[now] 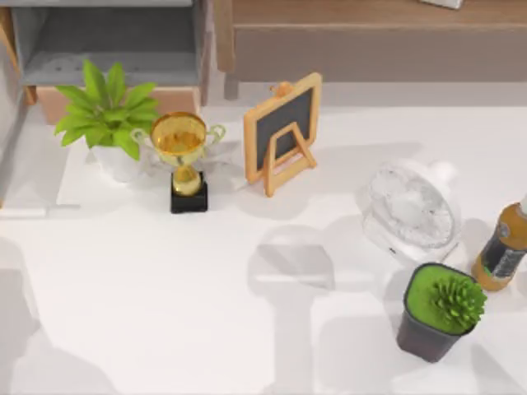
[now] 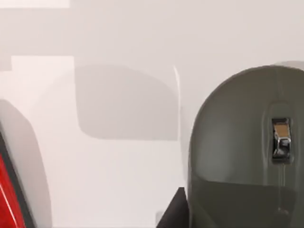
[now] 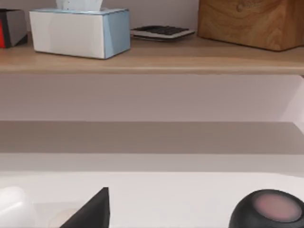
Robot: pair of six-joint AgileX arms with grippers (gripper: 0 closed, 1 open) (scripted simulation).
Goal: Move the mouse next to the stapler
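Observation:
In the left wrist view a grey-green mouse (image 2: 242, 156) with a metal scroll wheel lies on the white table, close to the camera. A black piece of my left gripper (image 2: 173, 211) shows right beside the mouse's edge. Across a stretch of bare table from the mouse is a red shape with a black rim (image 2: 9, 194), cut off by the frame; it may be the stapler. In the right wrist view a black piece of my right gripper (image 3: 95, 209) hangs low over the table, facing a wooden shelf.
The top view shows a leafy plant (image 1: 107, 115), a gold trophy (image 1: 183, 156), a small chalkboard (image 1: 282, 132), a white fan (image 1: 412, 210), a brown bottle (image 1: 502, 251) and a potted succulent (image 1: 440, 311). On the shelf (image 3: 152, 59) sit a tissue box (image 3: 78, 31), a calculator (image 3: 161, 31) and a wooden box (image 3: 251, 21).

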